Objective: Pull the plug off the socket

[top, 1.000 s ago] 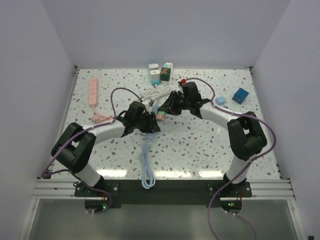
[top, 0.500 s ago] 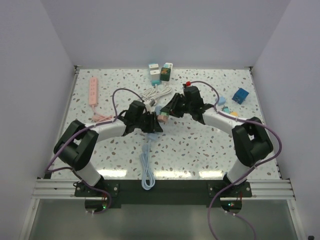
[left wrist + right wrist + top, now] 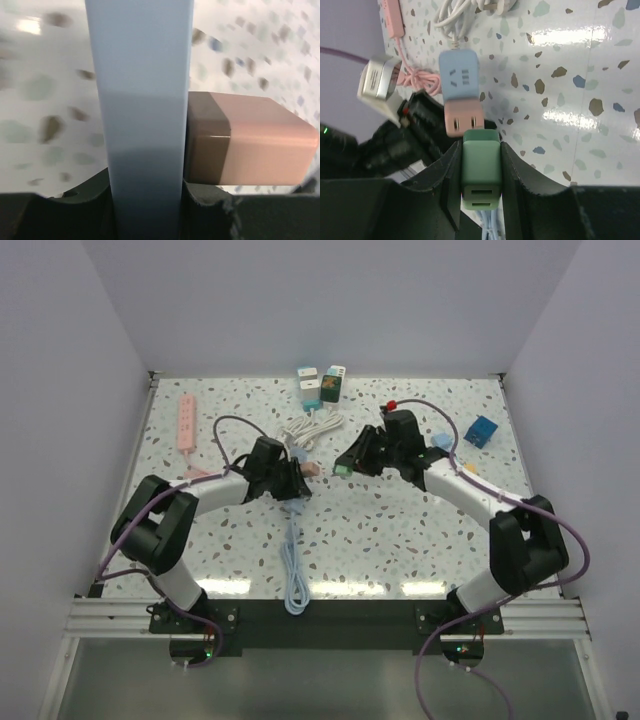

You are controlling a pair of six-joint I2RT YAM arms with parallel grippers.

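Green plug point(image 3: 342, 469) out of the light-blue socket point(image 3: 459, 76), with a gap between them as seen from above.
Pinched firmly between the fingers of the right gripper point(image 3: 480, 150), closed on both its sides. In the left gripper point(image 3: 146, 200), closed in the same way, the socket with a pink block point(image 3: 250, 140) just beside.

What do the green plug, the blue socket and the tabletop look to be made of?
The green plug and blue socket look like moulded plastic: smooth low-sheen faces, rounded edges, uniform colour. The tabletop is glossy, with speckled chips and bright reflections: terrazzo-pattern laminate or stone, I cannot tell which.
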